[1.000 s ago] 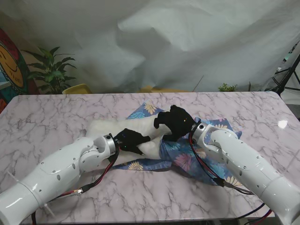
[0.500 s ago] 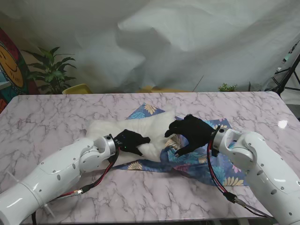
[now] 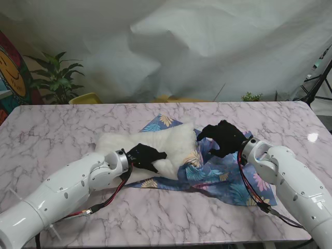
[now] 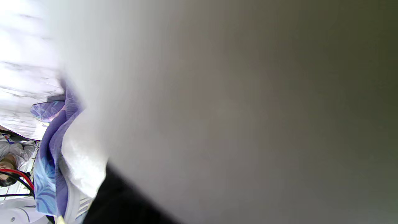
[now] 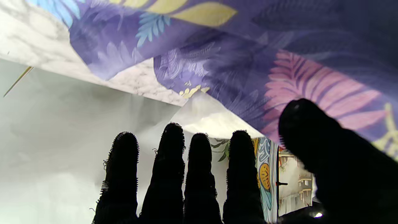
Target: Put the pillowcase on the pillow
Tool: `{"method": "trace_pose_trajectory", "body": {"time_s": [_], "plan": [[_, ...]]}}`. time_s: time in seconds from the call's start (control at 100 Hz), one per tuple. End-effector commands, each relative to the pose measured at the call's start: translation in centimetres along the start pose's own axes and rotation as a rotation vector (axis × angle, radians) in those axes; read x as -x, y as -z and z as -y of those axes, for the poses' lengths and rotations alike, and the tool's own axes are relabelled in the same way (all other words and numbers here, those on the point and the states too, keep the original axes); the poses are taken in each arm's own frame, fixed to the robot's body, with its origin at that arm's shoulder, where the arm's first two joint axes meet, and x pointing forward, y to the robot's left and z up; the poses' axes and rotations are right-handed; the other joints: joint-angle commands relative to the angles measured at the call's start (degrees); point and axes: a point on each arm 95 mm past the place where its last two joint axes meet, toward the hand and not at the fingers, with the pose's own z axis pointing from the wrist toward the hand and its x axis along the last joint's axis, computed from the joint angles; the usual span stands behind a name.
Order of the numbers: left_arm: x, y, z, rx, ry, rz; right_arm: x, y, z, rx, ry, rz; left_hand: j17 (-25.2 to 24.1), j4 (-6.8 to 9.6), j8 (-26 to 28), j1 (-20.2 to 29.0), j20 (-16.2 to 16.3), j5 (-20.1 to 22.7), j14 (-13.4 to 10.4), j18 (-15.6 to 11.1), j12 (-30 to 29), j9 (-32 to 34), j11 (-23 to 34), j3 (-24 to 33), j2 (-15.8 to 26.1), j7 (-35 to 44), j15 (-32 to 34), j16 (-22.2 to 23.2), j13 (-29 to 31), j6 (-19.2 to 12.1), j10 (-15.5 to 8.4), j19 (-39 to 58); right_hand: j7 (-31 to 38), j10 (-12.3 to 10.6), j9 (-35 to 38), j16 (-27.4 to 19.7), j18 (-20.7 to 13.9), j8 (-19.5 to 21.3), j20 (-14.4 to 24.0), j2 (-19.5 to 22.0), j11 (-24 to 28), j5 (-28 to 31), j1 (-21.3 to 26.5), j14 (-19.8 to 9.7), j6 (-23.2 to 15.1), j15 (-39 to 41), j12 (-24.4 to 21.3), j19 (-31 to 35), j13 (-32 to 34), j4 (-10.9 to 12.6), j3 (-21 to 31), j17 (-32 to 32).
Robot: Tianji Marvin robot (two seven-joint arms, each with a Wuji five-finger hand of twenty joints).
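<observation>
A white pillow (image 3: 155, 141) lies across the middle of the marble table (image 3: 57, 129). Its right end sits against the bunched mouth of a blue floral pillowcase (image 3: 220, 174), which spreads out to the right. My left hand (image 3: 146, 156), in a black glove, is curled on the pillow's near edge. The left wrist view is almost filled by the pillow (image 4: 217, 109), with a strip of pillowcase (image 4: 46, 174) beside it. My right hand (image 3: 223, 136) hovers over the pillowcase's far part. In the right wrist view its fingers (image 5: 174, 174) are straight, apart and hold nothing, close to the pillowcase (image 5: 279, 62).
A potted plant (image 3: 57, 78) and a yellow object (image 3: 85, 97) stand behind the table's far left edge. A white sheet hangs as a backdrop. A tripod (image 3: 317, 83) stands at the far right. Red and black cables (image 3: 249, 189) trail from my right wrist over the fabric.
My right hand moved right from the pillow's right end, over the pillowcase. The fabric shifted right, baring more of the pillow. My left hand stayed put.
</observation>
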Motion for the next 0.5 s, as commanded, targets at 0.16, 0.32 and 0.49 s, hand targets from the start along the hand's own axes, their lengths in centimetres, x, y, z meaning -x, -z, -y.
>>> {"method": "trace_pose_trajectory", "body": {"time_s": [0.16, 0.32, 0.49], "plan": [[-0.3, -0.1, -1.2, 0.039, 0.014, -0.008, -0.3, -1.3, 0.7, 0.002, -0.037, -0.065, -0.7, 4.25, 0.52, 7.84, 0.74, 0.28, -2.44, -7.27, 0.63, 4.28, 5.22, 2.23, 7.38, 2.56, 2.45, 0.49, 1.34, -4.54, -1.43, 3.98, -4.63, -0.09, -8.63, 1.35, -2.98, -4.64, 0.66, -4.49, 6.35, -12.46, 1.47, -3.23, -4.15, 5.5, 1.43, 0.81, -1.96, -0.32, 1.78, -0.69], [-0.3, -0.1, -1.3, 0.037, 0.017, -0.006, -1.2, -1.7, 1.0, 0.002, -0.064, -0.124, -0.59, 4.26, 0.51, 7.82, 0.77, 0.3, -2.48, -7.37, 0.64, 4.3, 5.24, 2.12, 7.52, 2.57, 2.5, 0.51, 1.38, -4.62, -1.49, 4.07, 1.11, -1.8, -6.83, 3.1, -3.9, -1.1, 0.95, -5.83, 9.39, -5.25, 3.82, -5.48, -16.24, 8.97, 2.07, 1.1, -0.65, -0.01, 2.76, -0.58], [-0.1, -0.1, -1.2, 0.035, 0.022, 0.004, -1.4, -1.9, 1.2, -0.043, -0.044, -0.142, -0.58, 4.26, 0.51, 7.82, 0.78, 0.34, -2.48, -7.4, 0.66, 4.34, 5.27, 2.01, 7.49, 2.62, 2.51, 0.52, 1.36, -4.65, -1.55, 4.1, 10.05, -4.06, -3.27, 6.09, -4.9, -1.77, 1.39, -7.94, 11.04, 19.19, 5.28, -7.6, -25.04, 13.66, 3.31, 1.56, 0.45, -8.07, 2.57, 0.05]]}}
